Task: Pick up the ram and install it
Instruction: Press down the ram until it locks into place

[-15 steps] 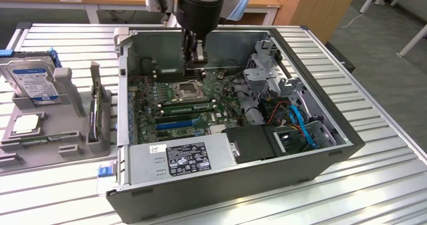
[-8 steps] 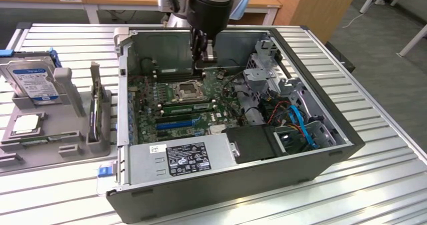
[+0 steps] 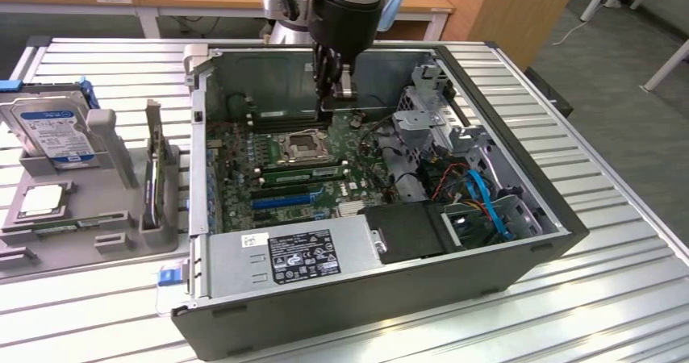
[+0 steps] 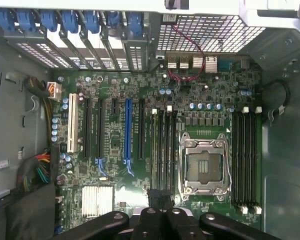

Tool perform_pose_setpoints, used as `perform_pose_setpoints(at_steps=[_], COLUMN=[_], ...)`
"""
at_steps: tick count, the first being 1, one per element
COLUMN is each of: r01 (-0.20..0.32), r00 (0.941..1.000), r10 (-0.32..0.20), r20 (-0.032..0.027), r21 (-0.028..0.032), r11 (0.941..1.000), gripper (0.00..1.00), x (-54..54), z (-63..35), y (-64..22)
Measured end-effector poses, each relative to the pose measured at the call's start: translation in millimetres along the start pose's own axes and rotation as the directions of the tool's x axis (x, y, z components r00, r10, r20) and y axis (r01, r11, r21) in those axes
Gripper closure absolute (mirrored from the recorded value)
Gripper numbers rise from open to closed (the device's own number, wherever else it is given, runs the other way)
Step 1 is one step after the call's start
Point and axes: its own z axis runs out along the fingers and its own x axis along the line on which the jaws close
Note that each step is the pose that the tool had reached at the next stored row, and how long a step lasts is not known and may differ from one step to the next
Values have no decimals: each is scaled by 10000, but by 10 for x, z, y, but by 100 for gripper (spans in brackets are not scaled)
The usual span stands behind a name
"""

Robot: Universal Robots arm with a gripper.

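Currently pressed together on nothing, gripper [image 3: 338,95] inside open computer case [image 3: 377,298] above motherboard [image 3: 258,149]; ram [image 3: 158,165] on edge in grey tray [image 3: 54,256], exterior view's left, well apart; judged light, stiff, fragile, so best pinched across flat faces near top edge.

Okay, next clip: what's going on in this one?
A single robot arm has its pincer shut and lowered into an open computer case, above the motherboard near the empty processor socket and the memory slots. It grips nothing. A ram stick stands on edge in the grey holder tray at the exterior view's left, beside a hard drive and a processor chip.
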Motion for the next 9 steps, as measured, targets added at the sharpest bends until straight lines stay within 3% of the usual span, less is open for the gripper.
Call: perform_pose_setpoints(at_steps=[9], r01=[-1], r00=[10000], r10=[1], r20=[0], r21=[-31], r11=[10000], gripper=[90], x=[0], z=[-3], y=[-51])
